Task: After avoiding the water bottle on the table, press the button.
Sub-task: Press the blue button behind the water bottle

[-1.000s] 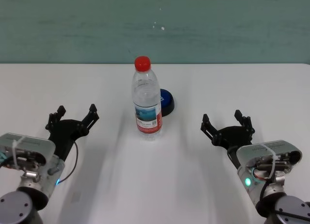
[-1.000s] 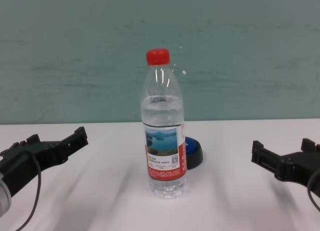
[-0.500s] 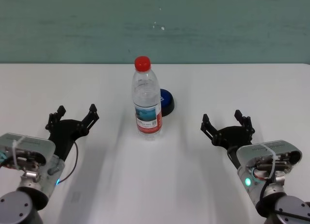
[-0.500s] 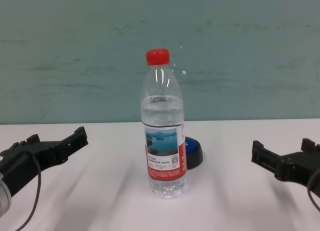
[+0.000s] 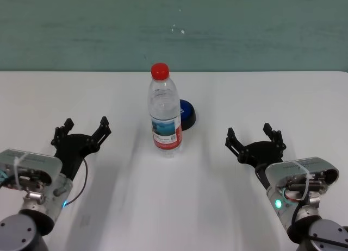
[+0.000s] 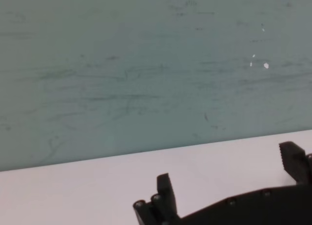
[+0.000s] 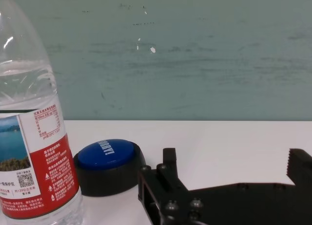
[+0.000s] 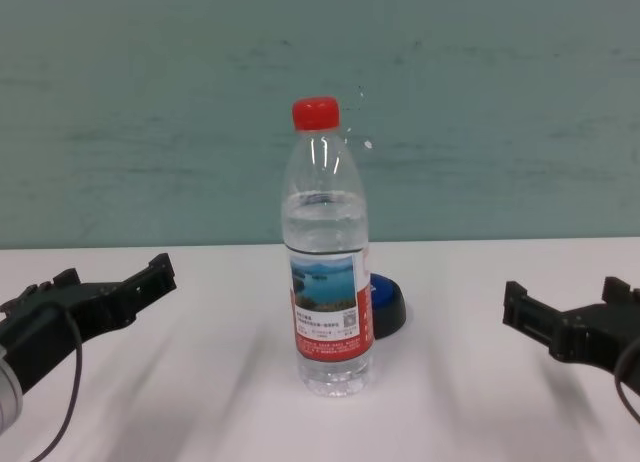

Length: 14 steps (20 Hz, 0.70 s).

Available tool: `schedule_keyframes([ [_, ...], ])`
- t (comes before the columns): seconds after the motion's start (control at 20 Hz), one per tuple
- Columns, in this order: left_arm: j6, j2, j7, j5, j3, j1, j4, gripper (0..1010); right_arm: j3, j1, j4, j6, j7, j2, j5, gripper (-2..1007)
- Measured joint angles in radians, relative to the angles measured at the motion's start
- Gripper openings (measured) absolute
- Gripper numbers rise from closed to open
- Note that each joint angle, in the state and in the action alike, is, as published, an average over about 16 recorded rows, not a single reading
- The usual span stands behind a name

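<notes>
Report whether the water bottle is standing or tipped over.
Standing. The water bottle is upright on the table, its red cap on top, with the button just behind it.

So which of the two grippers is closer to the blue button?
The right gripper. The button sits behind the water bottle, toward the right side; the left gripper is farther off, across the bottle.

The bottle (image 5: 165,118) was clear glossy plastic with a smooth red cap (image 5: 160,70) and a shiny printed label (image 8: 329,304). The button (image 7: 107,165) had a glossy blue dome on matt black plastic. The tabletop (image 5: 174,207) looked smooth, matt white.
</notes>
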Motion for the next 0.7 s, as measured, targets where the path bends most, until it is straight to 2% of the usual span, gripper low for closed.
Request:
schedule_keyframes([
  [0.45,0.000,0.000,-0.001,0.000,0.000,0.000,0.000,1010,0.000,0.000,0.000,0.000,0.000,0.000,0.000,1004],
  [0.7,-0.003,-0.001,-0.016,-0.004,-0.002,0.002,-0.003,1010,0.000,0.000,0.000,0.000,0.000,0.000,0.000,1004],
])
